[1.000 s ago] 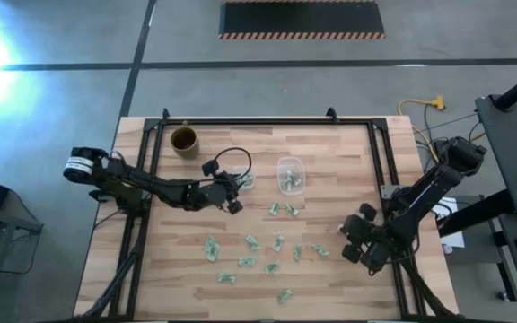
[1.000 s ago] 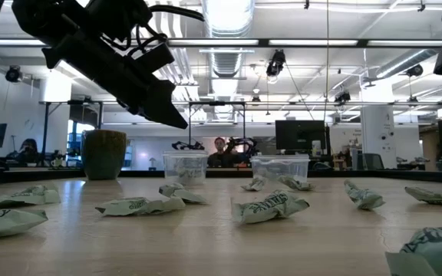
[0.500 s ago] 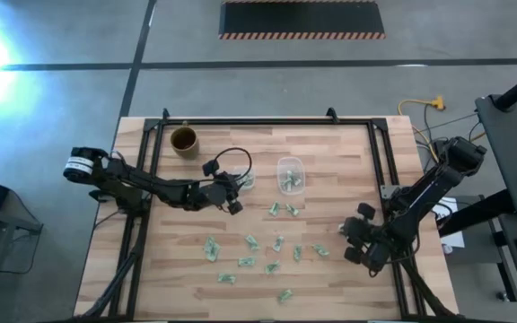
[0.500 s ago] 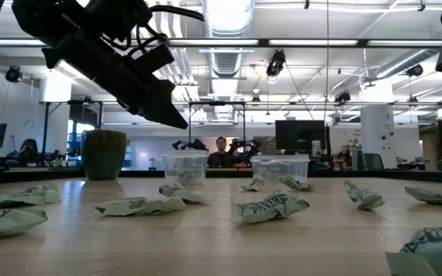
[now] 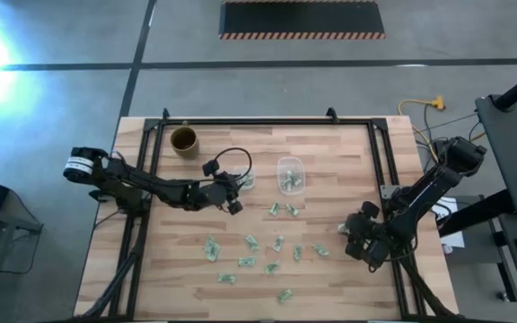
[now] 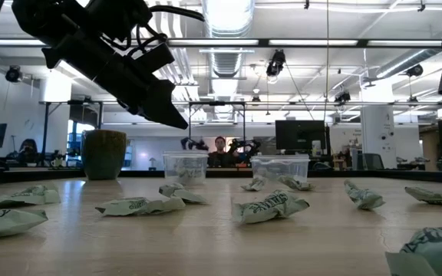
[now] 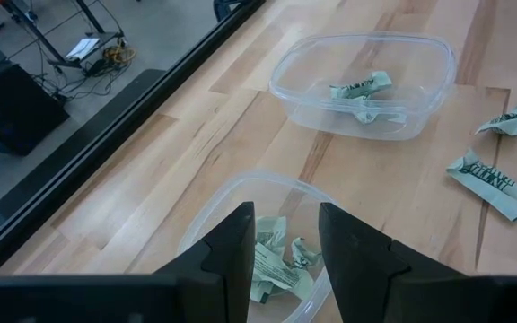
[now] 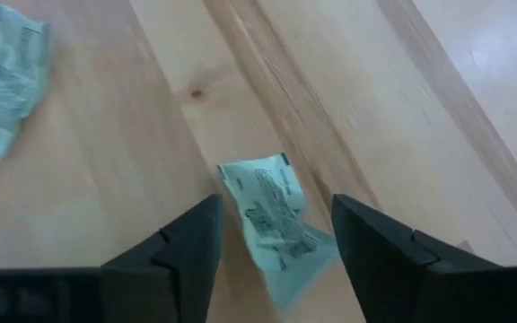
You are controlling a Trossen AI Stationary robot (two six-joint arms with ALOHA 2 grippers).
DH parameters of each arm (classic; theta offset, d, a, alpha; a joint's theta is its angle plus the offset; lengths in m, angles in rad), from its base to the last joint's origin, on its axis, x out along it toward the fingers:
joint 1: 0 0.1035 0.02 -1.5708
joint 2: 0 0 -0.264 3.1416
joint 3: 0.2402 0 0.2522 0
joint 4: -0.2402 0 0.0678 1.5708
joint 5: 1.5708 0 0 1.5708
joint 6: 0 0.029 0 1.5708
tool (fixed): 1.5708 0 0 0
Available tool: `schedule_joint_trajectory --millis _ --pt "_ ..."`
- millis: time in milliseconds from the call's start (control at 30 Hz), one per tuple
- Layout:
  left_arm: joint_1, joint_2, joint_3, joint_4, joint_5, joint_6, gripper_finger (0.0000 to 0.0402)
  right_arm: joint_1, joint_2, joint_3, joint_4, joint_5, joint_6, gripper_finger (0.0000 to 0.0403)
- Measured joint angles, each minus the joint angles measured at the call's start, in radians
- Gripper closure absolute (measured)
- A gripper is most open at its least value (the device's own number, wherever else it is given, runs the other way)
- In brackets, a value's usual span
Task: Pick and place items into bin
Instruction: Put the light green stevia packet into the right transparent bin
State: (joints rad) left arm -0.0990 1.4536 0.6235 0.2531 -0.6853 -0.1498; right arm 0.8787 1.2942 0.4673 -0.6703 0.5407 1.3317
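Left gripper (image 7: 283, 260): hangs right over the nearer clear tub (image 7: 232, 206), fingers spread with nothing between them; I'd say it sits there because that is the drop spot, and wrappers already lie in the tub beneath.
Right gripper (image 8: 272, 247): low over the tabletop (image 5: 330, 152) near its right edge, fingers spread either side of one green-and-white wrapper (image 8: 272, 224); it looks lined up for a pinch not yet made.
Items (image 5: 258, 247): most lie loose across the middle and front of the tabletop, apart from each other; a few sit in the far tub (image 7: 366, 85).
Wrist views: these show closest the tubs' contents and the wrapper framed by the right fingers.
High view: gives the whole spread, plus the brown cup (image 5: 184, 140) off by the back left corner.
Low view: wrappers lie crumpled and flat; the right gripper is barely visible there.
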Motion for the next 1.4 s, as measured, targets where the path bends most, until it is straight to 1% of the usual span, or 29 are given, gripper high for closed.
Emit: schedule_joint_trajectory --millis 233,400,600,933,1100,1200,1400 --pt "0.000 0.000 0.000 0.000 0.000 0.000 0.0292 0.000 -0.001 -0.037 0.018 -0.040 0.061 0.0193" --pt "0.000 0.000 0.000 0.000 0.001 0.000 0.0292 0.000 -0.003 -0.048 0.040 -0.036 0.065 0.0204" --pt "0.000 0.000 0.000 0.001 0.001 0.000 0.0292 0.000 -0.002 -0.050 0.050 -0.038 0.065 0.0242" --pt "0.000 0.000 0.000 0.001 0.001 0.000 0.0292 0.000 -0.001 -0.051 0.062 -0.040 0.055 0.0335" --pt "0.000 0.000 0.000 0.001 0.001 0.000 0.0292 0.000 -0.001 -0.052 0.061 -0.040 0.050 0.0374" --pt "0.000 0.000 0.000 0.001 0.001 0.000 0.0292 0.000 -0.001 -0.050 0.060 -0.037 0.043 0.0389" --pt "0.000 0.000 0.000 0.001 0.001 0.000 0.0292 -0.002 0.003 -0.034 0.061 0.020 0.007 0.0393"
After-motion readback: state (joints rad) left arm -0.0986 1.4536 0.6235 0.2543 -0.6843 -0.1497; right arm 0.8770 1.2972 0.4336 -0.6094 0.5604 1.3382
